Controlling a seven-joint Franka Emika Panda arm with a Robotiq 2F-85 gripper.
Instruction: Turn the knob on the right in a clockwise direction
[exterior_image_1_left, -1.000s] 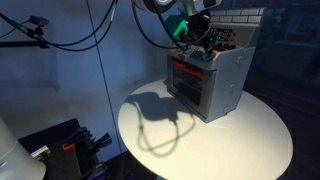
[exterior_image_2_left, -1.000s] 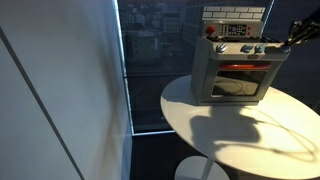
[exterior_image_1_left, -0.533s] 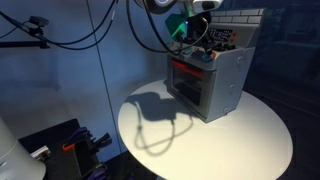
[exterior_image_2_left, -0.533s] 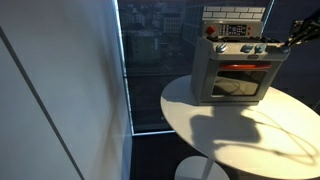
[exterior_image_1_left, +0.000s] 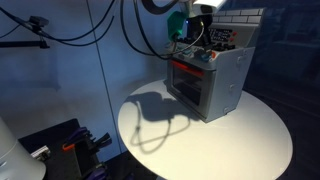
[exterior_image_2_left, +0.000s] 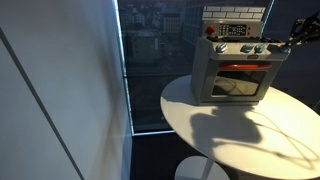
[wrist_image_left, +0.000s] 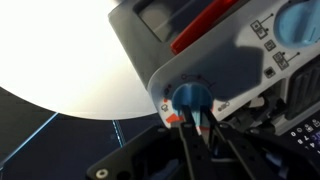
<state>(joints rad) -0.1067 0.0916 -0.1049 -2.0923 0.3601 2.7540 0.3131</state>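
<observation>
One blue knob (wrist_image_left: 190, 97) is sitting at the right end of the control strip on the toy oven (exterior_image_2_left: 205, 80). In the wrist view it is lying almost dead centre, which is where I am wanting it, so that the wrist's roll is running through its axis. My hand (wrist_image_left: 196, 125) is coming in at the oven's top corner, with its fingers (wrist_image_left: 184, 140) straddling the knob's lower edge. Whether they are gripping it or only bracketing it I cannot tell, as the tips are blurring into it.

One neighbouring knob is sitting just beside, leaving me some room for a finger to swing, and the red bar (wrist_image_left: 205, 25) on the door is lying close below. The oven is standing loose, I am judging, on the round white worktop (exterior_image_1_left: 230, 140), so a hard clockwise twist could be dragging it round. Cables (exterior_image_1_left: 100, 30) are hanging from the arm, one looping down close by my hand.
</observation>
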